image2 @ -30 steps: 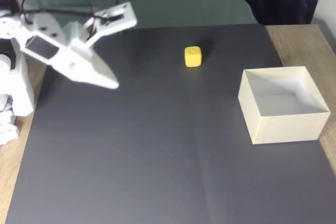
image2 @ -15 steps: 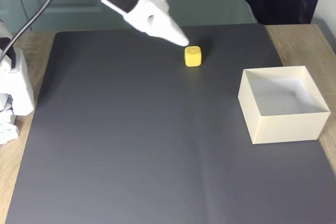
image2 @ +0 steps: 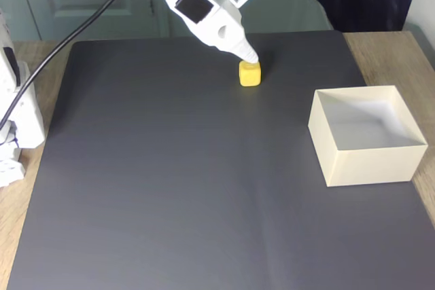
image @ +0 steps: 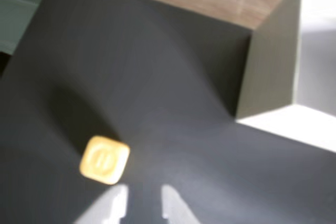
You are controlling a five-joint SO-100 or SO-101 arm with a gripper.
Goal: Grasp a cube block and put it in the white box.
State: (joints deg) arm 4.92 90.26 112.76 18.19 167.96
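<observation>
Closest to the wrist camera, the two pale fingers (image: 142,203) rise from the bottom edge with a narrow gap of dark mat between the tips, released and holding nothing. Just ahead of them and a little to the left in that view sits the cube block (image: 104,159), flat on the grey mat (image: 157,93), not yet between the tips. It looks small, stiff and light, with rounded edges and smooth faces, so it should take a firm squeeze without harm but could skid or twist if pinched on a corner; the best hold is probably across two opposite flat sides, low and centred.

Farther off, ahead and to the right of the fingers, stands the white box (image: 273,72), well apart from the cube; its thin walls look light enough to shift if bumped.

The wrist view gives the round mark on the cube's top and how the tips line up with it. The fixed view shows the lower fingertip (image2: 249,57) right at the cube's (image2: 249,74) top edge, toward its upper right corner, touching or just short of it, and the whole open box (image2: 370,164) near the mat's right edge, with wooden bench (image2: 391,49) beyond.
</observation>
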